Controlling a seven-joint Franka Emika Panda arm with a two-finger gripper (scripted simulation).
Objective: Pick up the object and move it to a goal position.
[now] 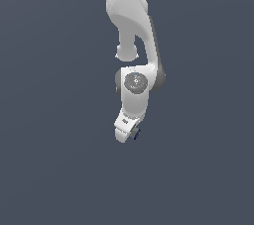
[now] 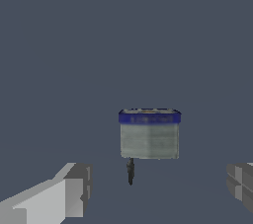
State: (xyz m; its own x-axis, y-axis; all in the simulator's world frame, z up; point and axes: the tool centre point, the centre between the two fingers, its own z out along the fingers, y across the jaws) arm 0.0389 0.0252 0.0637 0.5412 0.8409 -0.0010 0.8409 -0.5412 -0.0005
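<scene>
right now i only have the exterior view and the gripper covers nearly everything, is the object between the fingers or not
Observer: In the wrist view the object sits beyond the tips of the two fingers, not between them, touching neither.
Operator: are the jaws open
Observer: Yes, wide open; the gripper has one finger at each side of the picture, well apart from the block.
Operator: i just see a dark speck by the gripper, what does it look like
Observer: A grey-olive block with a dark blue end, and a thin dark stub sticking out of the opposite end.
</scene>
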